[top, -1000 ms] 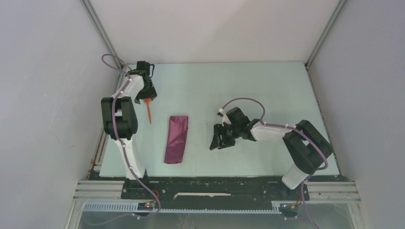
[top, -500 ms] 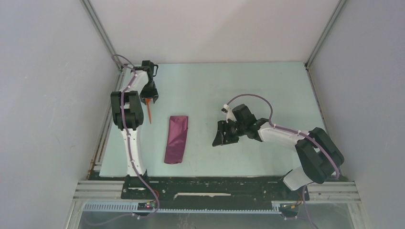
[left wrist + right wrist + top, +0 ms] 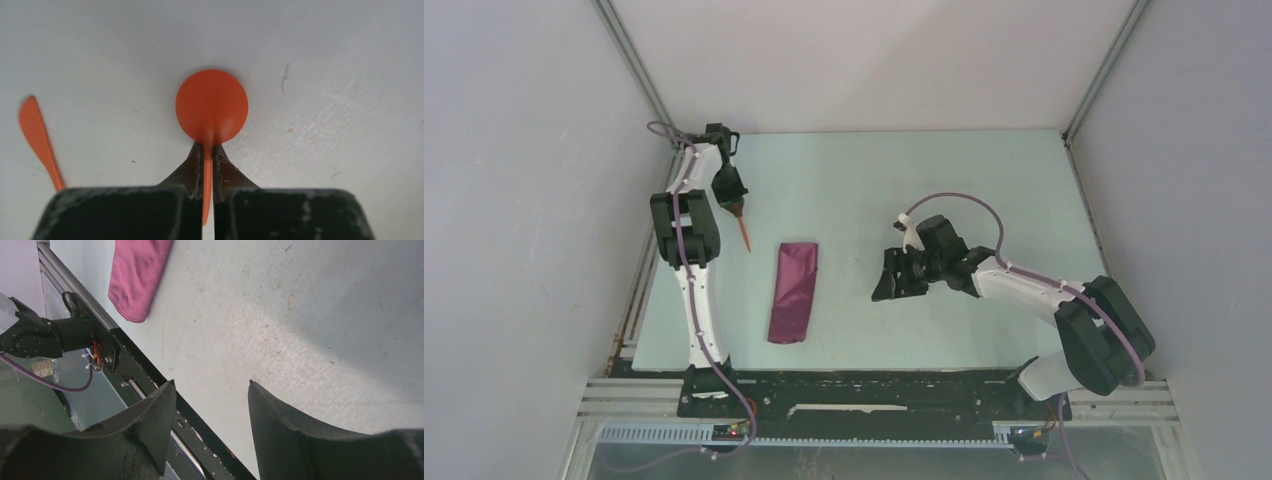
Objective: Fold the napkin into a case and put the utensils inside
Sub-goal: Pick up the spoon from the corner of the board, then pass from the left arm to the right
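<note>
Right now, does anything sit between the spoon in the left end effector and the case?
Nothing visible: the left end effector is shut on the spoon, and only bare table separates it from the case.

Pale green table. Dark red case lies flat, near left. Orange spoon, thin orange piece side by side, far left.

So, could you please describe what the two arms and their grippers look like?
The left arm and right arm have white links, bulky black joint housings and a purple cable looping alongside. The left gripper and right gripper are black, each with two curved, tapering fingers, dusty and scuffed.
</note>
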`<state>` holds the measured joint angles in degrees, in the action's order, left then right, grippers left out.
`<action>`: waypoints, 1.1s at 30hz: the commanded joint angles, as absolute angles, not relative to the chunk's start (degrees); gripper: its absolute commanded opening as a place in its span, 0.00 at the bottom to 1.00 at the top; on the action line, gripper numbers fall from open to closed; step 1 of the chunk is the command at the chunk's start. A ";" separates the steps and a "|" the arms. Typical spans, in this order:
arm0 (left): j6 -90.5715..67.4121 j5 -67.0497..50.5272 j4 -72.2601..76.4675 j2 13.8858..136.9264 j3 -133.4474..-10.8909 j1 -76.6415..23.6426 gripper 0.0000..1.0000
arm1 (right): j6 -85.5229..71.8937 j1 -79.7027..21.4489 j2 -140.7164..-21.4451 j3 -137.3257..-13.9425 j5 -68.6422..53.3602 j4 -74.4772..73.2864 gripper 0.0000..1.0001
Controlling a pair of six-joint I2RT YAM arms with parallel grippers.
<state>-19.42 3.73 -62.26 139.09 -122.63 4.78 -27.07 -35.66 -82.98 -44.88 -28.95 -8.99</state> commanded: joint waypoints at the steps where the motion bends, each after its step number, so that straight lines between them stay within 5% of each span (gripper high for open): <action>1: -18.63 -2.73 -61.36 134.80 -122.11 4.61 0.00 | -26.16 -35.43 -82.60 -45.35 -29.09 -8.51 0.63; 15: -41.16 -56.24 4.37 85.14 -65.57 -4.17 0.00 | -35.25 -31.85 -86.46 -55.29 -51.31 8.81 0.76; 22: -41.72 -65.39 7.37 77.69 -60.25 -19.81 0.00 | -27.65 -25.27 -85.03 -58.39 -59.28 25.39 0.71; 33: -45.52 -71.05 8.93 70.49 -54.05 -26.03 0.00 | -21.35 -21.84 -73.76 -48.28 -71.96 45.51 0.55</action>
<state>-43.55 -66.87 6.22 72.77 -55.70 -24.84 -23.66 -20.58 -76.99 -48.99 -65.82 32.32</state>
